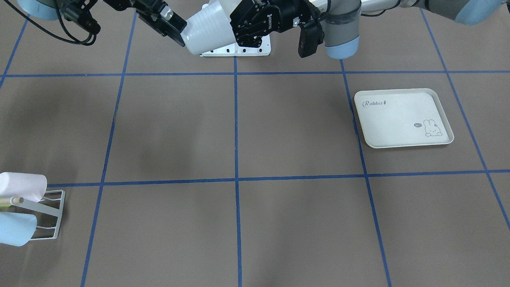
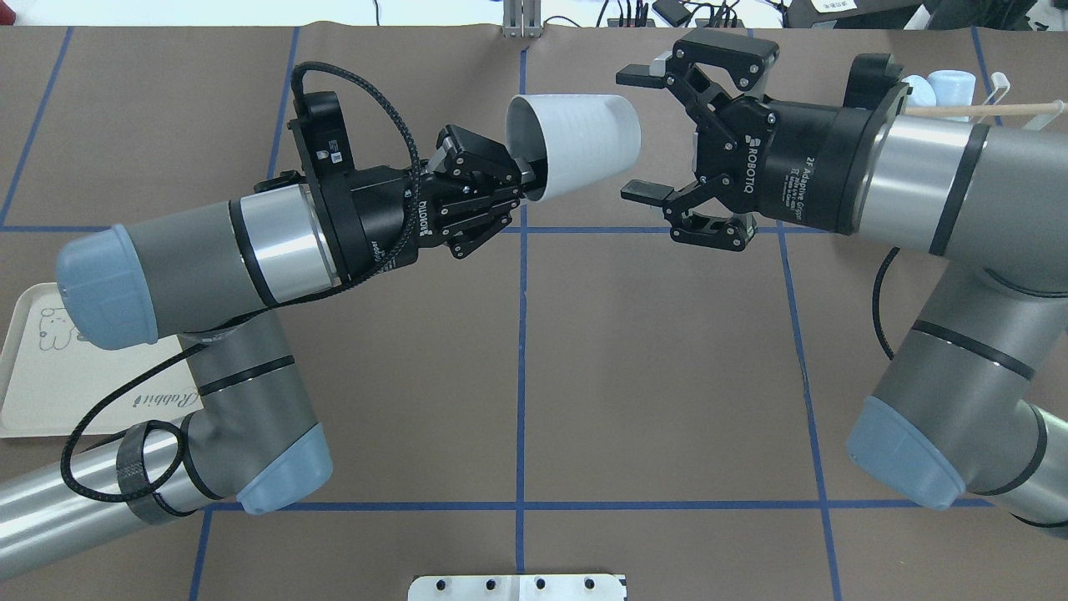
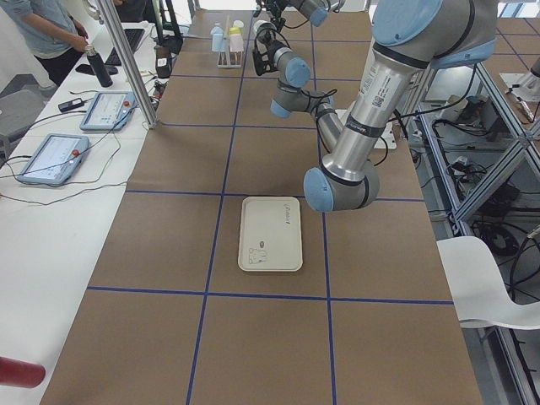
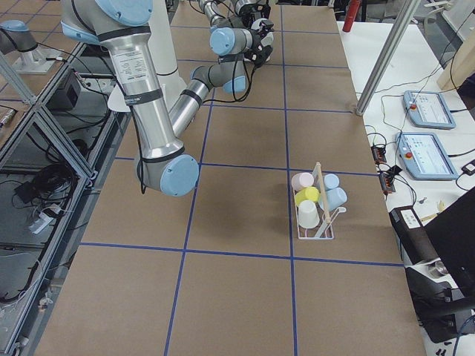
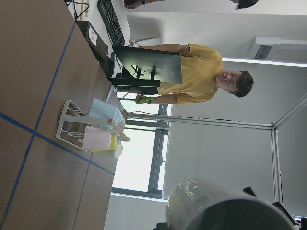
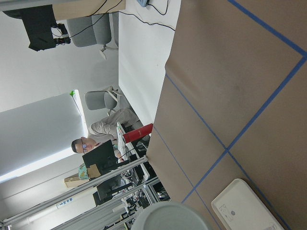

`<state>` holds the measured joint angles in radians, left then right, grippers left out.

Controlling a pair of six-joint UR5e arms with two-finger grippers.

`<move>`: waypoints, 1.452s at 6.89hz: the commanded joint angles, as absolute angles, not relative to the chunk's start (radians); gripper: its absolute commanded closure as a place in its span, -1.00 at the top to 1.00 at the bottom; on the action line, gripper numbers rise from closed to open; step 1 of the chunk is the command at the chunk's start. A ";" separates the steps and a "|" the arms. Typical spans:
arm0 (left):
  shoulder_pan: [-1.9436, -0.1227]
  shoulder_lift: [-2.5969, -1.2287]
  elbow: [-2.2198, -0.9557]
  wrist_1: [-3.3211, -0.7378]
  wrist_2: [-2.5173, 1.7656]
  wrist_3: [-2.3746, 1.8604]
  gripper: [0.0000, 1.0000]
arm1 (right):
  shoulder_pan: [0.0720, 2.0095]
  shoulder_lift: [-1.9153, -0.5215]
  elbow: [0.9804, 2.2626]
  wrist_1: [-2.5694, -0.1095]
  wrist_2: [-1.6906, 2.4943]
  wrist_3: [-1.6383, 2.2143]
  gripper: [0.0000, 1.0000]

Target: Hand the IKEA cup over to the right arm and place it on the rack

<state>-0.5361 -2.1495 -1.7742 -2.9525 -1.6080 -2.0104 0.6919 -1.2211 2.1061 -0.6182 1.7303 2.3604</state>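
IKEA cup (image 2: 576, 146) midair, L gripper (image 2: 527, 179) jaws clamped on rim, R gripper (image 2: 638, 133) jaws spread nearby

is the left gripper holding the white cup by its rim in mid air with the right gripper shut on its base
No: the right gripper is open wide beside the base, as the overhead exterior view shows. The left gripper does hold the white cup by its rim in mid air.

Cup (image 2: 576, 146) seemingly above mid-table; tray (image 1: 402, 117) to its left, rack (image 1: 42, 208) far right.
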 commanded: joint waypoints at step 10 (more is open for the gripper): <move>-0.518 -2.169 -1.778 -2.950 -1.606 -2.017 -1.00 | 0.689 -1.213 2.102 -0.618 1.729 2.379 0.98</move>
